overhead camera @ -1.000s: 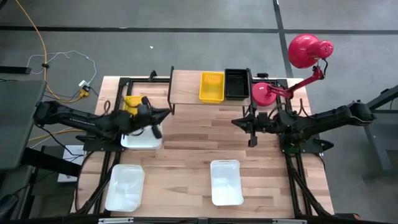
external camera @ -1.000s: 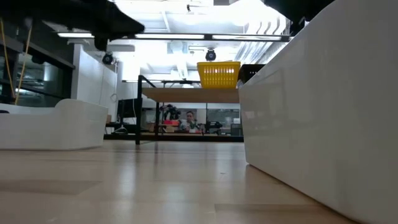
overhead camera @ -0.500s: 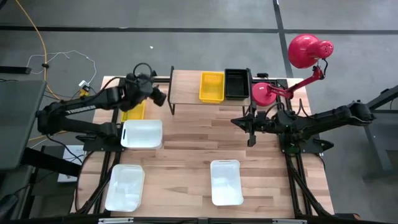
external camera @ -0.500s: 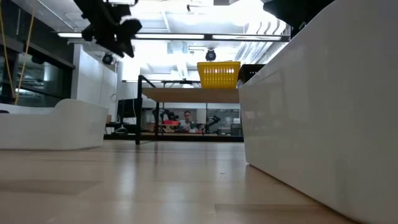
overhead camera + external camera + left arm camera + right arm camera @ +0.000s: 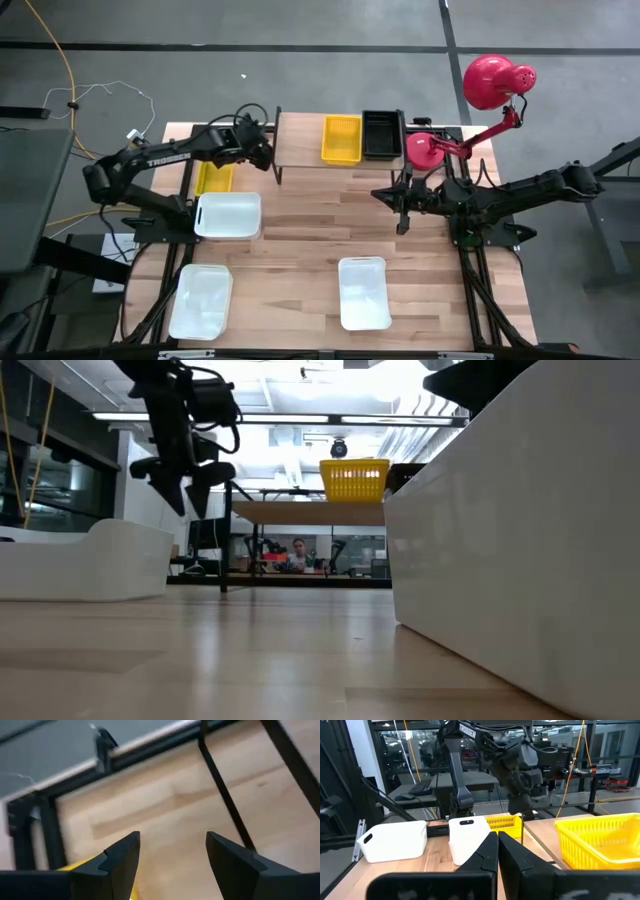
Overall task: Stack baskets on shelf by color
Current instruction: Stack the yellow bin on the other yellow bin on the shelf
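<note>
Robotics lab: glass partitions (image 5: 410, 750), workstations.

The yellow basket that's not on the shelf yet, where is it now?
In the high view the loose yellow basket lies on the table at the far left, left of the shelf and just behind a white basket, with the open left gripper above its far right corner.

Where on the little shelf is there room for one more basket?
The shelf is bare on its left part, between its left edge and the yellow basket. The right part is crowded: the yellow basket and the black basket sit side by side there. The open left pincer hovers by the shelf's left end.
</note>
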Controlling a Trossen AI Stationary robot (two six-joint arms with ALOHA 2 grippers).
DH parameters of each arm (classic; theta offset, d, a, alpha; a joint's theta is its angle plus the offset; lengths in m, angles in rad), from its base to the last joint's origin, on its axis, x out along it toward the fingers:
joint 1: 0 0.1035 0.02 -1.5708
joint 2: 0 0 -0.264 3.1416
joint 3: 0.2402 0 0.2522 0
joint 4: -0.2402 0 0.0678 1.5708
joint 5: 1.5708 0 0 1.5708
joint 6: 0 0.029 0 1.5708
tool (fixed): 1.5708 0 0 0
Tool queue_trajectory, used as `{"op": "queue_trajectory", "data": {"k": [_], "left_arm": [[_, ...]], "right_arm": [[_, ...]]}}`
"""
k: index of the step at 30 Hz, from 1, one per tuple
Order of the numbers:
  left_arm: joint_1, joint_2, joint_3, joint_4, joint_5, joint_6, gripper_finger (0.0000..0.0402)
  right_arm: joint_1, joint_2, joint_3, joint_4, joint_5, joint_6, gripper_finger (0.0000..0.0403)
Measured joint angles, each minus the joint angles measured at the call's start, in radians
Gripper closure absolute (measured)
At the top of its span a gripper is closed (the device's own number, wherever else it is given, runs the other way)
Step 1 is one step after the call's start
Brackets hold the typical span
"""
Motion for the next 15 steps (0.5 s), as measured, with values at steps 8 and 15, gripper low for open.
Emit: {"op": "queue_trajectory", "data": {"k": [8, 15], "left_arm": [[0.008, -0.01, -0.004, -0.052, -0.008, -0.029, 0.0192], [0.015, -0.093, -0.044, -0.186, -0.141, -0.102, 0.0206]], "right_arm": [[0.0, 0.0, 0.0, -0.003, -0.001, 0.021, 0.0402], [0.0, 0.011, 0.0, -0.013, -0.004, 0.021, 0.0402]]}}
